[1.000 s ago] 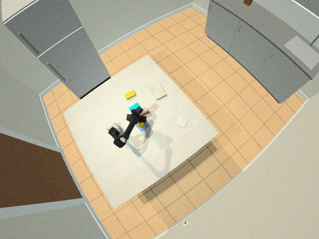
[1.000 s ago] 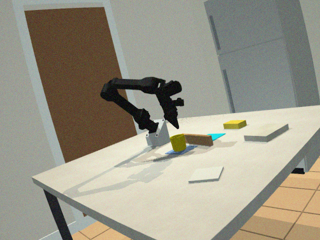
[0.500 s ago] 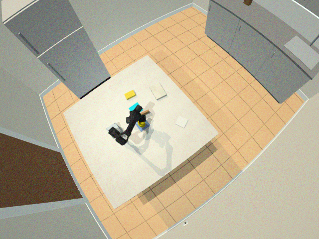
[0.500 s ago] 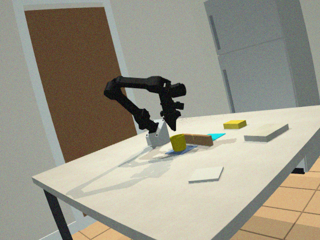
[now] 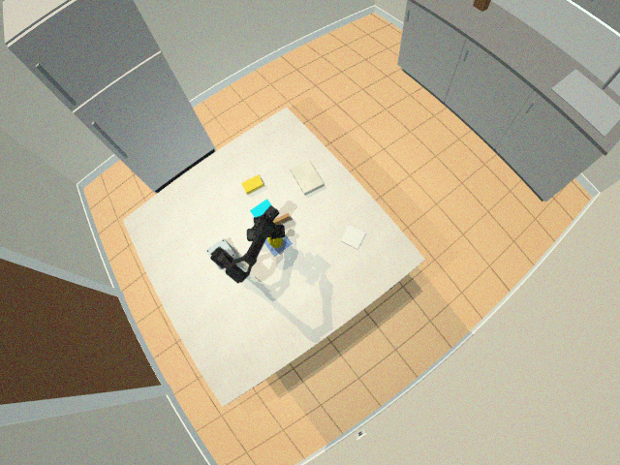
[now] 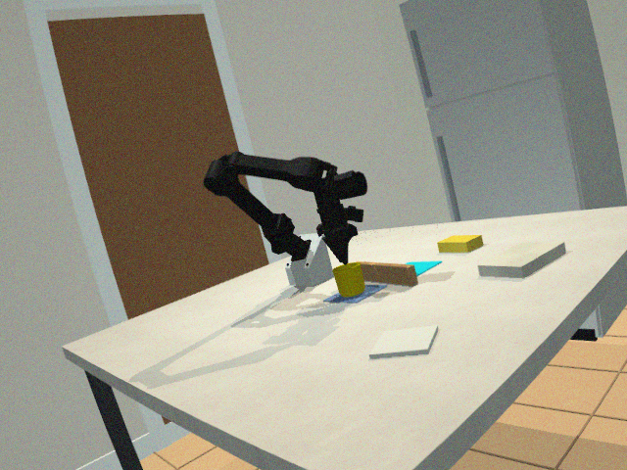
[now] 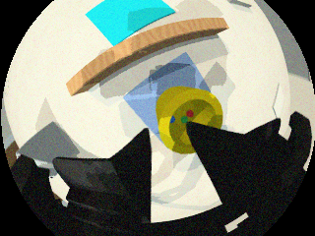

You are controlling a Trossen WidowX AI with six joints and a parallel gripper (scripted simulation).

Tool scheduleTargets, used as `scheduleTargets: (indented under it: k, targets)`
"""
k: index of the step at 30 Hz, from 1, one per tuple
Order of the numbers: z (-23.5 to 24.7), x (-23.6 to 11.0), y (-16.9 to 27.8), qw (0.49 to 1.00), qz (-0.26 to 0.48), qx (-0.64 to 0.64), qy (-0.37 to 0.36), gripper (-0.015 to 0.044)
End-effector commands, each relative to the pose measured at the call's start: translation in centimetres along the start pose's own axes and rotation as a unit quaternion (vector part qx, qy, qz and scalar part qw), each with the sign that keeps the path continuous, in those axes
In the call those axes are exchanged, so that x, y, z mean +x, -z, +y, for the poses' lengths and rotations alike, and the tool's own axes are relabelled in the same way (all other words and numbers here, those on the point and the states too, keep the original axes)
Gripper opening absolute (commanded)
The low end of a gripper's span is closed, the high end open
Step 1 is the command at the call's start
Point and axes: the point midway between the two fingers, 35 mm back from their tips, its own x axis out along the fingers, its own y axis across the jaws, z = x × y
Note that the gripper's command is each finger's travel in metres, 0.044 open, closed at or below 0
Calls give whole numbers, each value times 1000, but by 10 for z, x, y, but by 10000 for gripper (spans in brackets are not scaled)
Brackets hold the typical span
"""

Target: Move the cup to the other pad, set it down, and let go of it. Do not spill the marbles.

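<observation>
Yellow cup (image 6: 349,279) upright, mouth skyward

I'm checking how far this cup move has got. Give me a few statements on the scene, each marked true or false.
1. The yellow cup stands upright on the dark blue pad. True.
2. The cup is empty. False: small marbles lie inside.
3. The wooden bar lies between the blue pad and the cyan pad. True.
4. The gripper has lifted the cup clear of the table. False: the cup sits on its pad, with the partly closed gripper at its rim.
</observation>
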Motion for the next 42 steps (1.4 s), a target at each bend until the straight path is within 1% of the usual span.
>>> scheduleTargets:
  k: [1, 21, 28, 42]
  targets:
    - [2, 8, 1, 1000, 3, -4, 0, 166]
    - [3, 40, 3, 1000, 5, -4, 0, 166]
    - [3, 41, 3, 1000, 5, -4, 0, 166]
    - [2, 39, 2, 1000, 2, 0, 1, 73]
